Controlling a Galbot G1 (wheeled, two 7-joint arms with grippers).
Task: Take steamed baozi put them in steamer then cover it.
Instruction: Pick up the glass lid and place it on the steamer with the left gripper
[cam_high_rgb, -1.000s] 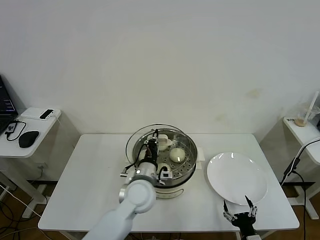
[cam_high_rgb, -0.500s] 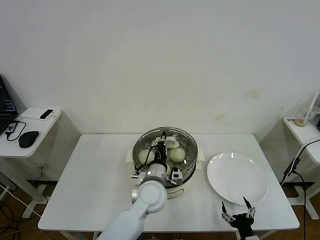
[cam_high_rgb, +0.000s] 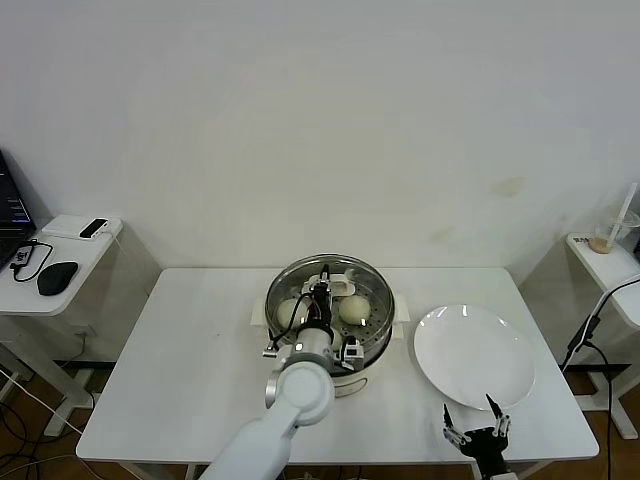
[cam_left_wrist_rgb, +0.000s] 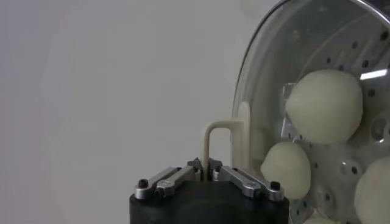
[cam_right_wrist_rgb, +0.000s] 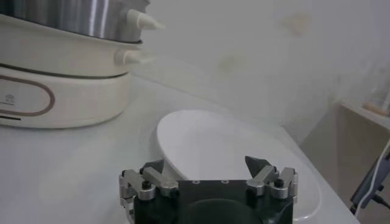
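The steamer (cam_high_rgb: 368, 352) stands mid-table with the glass cover (cam_high_rgb: 372, 292) lying on top of it. My left gripper (cam_high_rgb: 321, 290) is shut on the cover's cream handle (cam_left_wrist_rgb: 222, 131); in the left wrist view the left gripper (cam_left_wrist_rgb: 206, 169) pinches the handle's thin loop. Through the glass I see steamed baozi (cam_high_rgb: 290, 312) (cam_high_rgb: 352, 308) on the perforated tray, and three baozi (cam_left_wrist_rgb: 323, 106) (cam_left_wrist_rgb: 286, 167) (cam_left_wrist_rgb: 372, 192) show in the wrist view. My right gripper (cam_high_rgb: 478, 432) waits open at the table's front edge, near the white plate (cam_high_rgb: 473, 355).
In the right wrist view the open right gripper (cam_right_wrist_rgb: 207, 167) sits just before the plate (cam_right_wrist_rgb: 231, 143), with the steamer's cream base (cam_right_wrist_rgb: 61, 79) beyond. A side desk (cam_high_rgb: 50, 265) with a mouse stands at the left, and a shelf with a cup (cam_high_rgb: 603, 240) at the right.
A second ago the cover hung over the steamer, a little to the left; my left gripper has moved it slightly right and down, onto the steamer. The right arm has barely shifted.
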